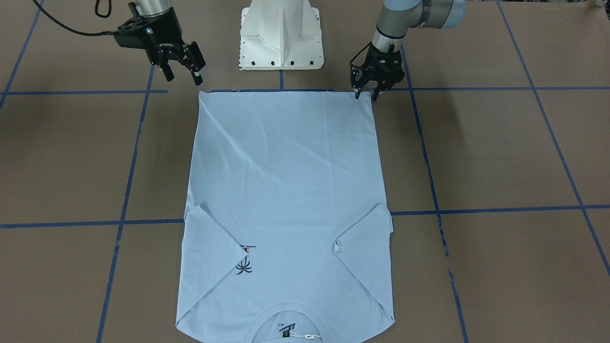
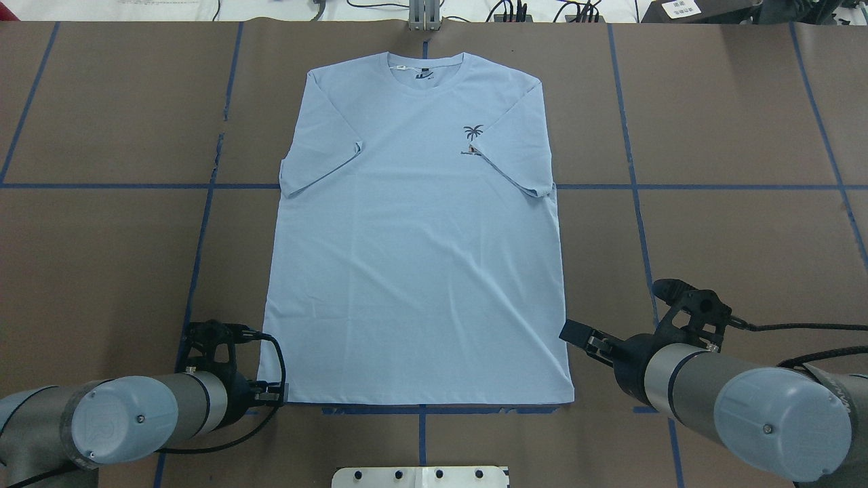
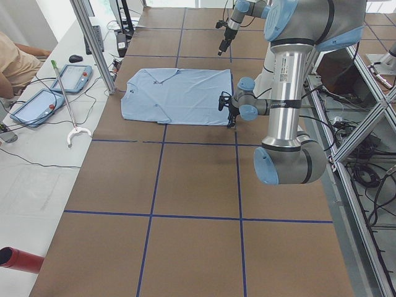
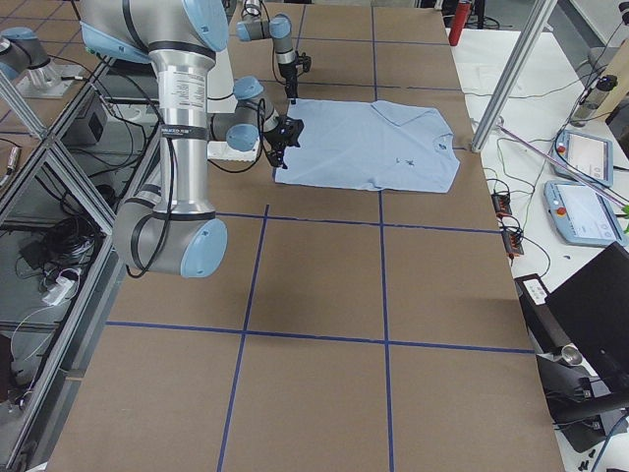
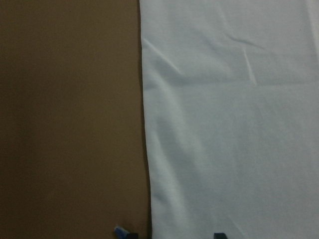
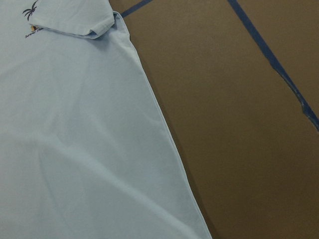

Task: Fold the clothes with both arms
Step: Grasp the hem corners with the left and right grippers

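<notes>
The light blue T-shirt (image 1: 286,181) lies flat and face up on the brown table, neck away from the robot and both sleeves folded inward; the palm print (image 2: 473,132) is partly covered by a sleeve. My left gripper (image 1: 366,95) is open and low at the hem corner on its side, its fingertips (image 5: 119,231) straddling the shirt's edge (image 5: 147,164). In the overhead view it (image 2: 274,393) sits at that corner. My right gripper (image 1: 184,78) is open and empty, raised above the table just outside the other hem corner (image 2: 568,396). Its wrist view shows the shirt's side edge (image 6: 164,124).
The white pedestal base (image 1: 281,38) stands just behind the hem. Blue tape lines (image 1: 431,190) grid the table. Tablets (image 3: 77,77) and cables lie beyond the table's far edge by the neck, beside a metal post (image 3: 96,46).
</notes>
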Controlling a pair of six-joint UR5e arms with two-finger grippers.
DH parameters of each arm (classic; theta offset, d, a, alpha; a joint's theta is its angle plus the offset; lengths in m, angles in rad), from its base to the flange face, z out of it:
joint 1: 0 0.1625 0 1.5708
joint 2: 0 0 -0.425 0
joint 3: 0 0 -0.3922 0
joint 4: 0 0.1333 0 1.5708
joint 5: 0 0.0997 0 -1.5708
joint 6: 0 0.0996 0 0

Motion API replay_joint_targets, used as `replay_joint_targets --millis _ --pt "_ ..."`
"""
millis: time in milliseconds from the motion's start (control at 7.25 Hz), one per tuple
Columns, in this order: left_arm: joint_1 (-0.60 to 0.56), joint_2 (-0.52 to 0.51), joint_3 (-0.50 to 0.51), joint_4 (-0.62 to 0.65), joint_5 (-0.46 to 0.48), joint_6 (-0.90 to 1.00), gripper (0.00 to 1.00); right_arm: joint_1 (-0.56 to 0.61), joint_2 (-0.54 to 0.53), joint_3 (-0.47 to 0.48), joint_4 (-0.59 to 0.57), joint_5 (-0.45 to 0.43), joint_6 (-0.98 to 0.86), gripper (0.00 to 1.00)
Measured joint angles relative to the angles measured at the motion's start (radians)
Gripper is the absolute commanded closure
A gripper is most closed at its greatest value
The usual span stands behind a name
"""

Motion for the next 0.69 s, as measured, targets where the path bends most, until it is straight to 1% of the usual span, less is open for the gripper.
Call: replay_joint_targets --millis 138,276,414,552,690 --pt "0.003 0.000 -0.001 0.000 -0.001 -0.002 0.83 0.000 0.000 0.000 0.000 0.000 0.000 0.01" --pt "0.005 0.000 -0.001 0.000 -0.001 -0.007 1.00 0.000 0.000 0.000 0.000 0.000 0.000 0.01" --pt "0.006 0.000 -0.003 0.000 -0.001 -0.012 1.00 0.000 0.000 0.000 0.000 0.000 0.000 0.01" --pt "0.006 0.000 -0.006 0.000 0.000 -0.014 1.00 0.000 0.000 0.000 0.000 0.001 0.000 0.03" --pt "0.006 0.000 -0.012 0.000 0.001 -0.015 1.00 -0.001 0.000 0.000 0.000 0.000 0.001 0.08"
